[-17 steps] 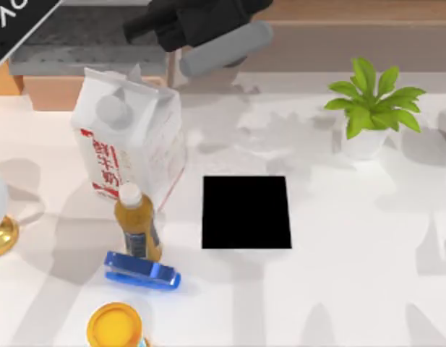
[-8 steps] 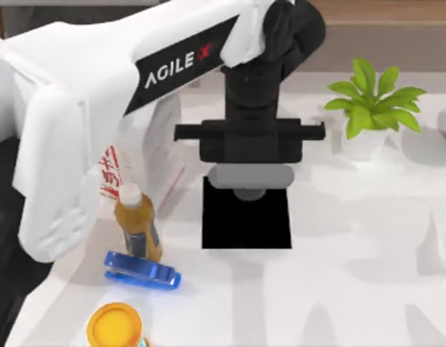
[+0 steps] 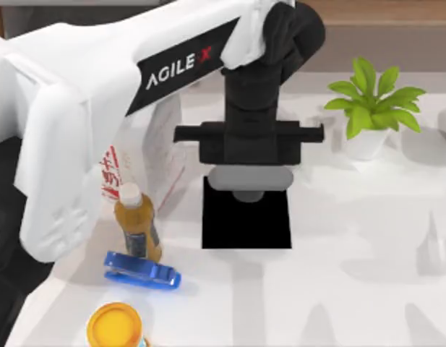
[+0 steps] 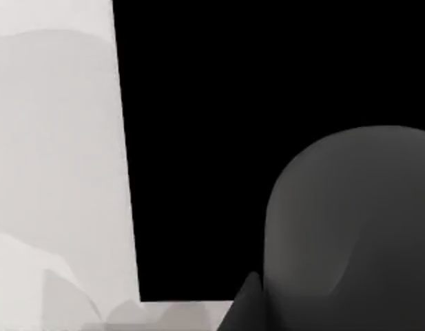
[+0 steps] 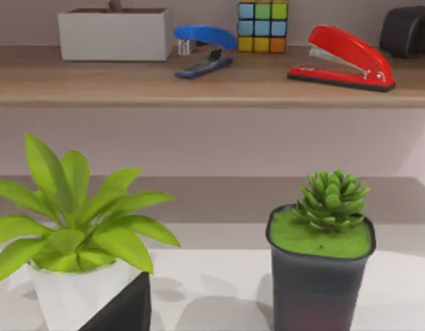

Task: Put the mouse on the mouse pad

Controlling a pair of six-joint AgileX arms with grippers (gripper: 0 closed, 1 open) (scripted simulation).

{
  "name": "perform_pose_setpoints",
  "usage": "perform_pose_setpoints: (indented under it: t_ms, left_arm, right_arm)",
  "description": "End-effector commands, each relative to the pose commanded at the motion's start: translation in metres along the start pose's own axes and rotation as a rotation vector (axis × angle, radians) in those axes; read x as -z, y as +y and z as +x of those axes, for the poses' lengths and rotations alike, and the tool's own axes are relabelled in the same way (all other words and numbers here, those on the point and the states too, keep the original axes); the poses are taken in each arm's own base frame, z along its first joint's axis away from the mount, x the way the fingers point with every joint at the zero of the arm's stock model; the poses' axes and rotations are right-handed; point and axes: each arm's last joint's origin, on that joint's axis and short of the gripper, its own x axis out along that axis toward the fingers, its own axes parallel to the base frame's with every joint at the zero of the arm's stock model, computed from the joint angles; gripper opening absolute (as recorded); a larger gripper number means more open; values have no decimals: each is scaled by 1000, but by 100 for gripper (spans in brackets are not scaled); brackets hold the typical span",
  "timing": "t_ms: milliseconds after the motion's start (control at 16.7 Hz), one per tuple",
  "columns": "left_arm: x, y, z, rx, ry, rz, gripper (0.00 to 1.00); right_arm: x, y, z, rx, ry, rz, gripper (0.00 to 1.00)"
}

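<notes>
Hovering since a second ago: left gripper (image 3: pixel 249 189) over flat matte black mouse pad (image 3: pixel 246 224), small dark grey oval mouse (image 4: pixel 350 227) beneath; finger state indeterminable; placement imminent

Mouse (image 4: pixel 350 227) seemingly over mouse pad (image 3: pixel 246 225)

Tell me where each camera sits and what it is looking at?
Top view: above the table, looking down; the left arm's gripper hangs over the mouse pad.
Left wrist view: on the left arm, close over the mouse pad and mouse.
Right wrist view: faces a leafy plant and shelf.
Shared: mouse pad; plant.
</notes>
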Motion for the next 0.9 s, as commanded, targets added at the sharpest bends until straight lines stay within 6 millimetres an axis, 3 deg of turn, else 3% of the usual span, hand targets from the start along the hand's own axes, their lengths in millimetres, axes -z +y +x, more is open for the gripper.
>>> perform_pose_setpoints:
  t_ms: [600, 900]
  left_arm:
    - [1, 4, -24, -69, 149, -10, 0]
    - [3, 4, -12, -74, 150, -2, 0]
  right_arm:
    - [0, 0, 0, 0, 0, 0, 100]
    - [0, 0, 0, 0, 0, 0, 100]
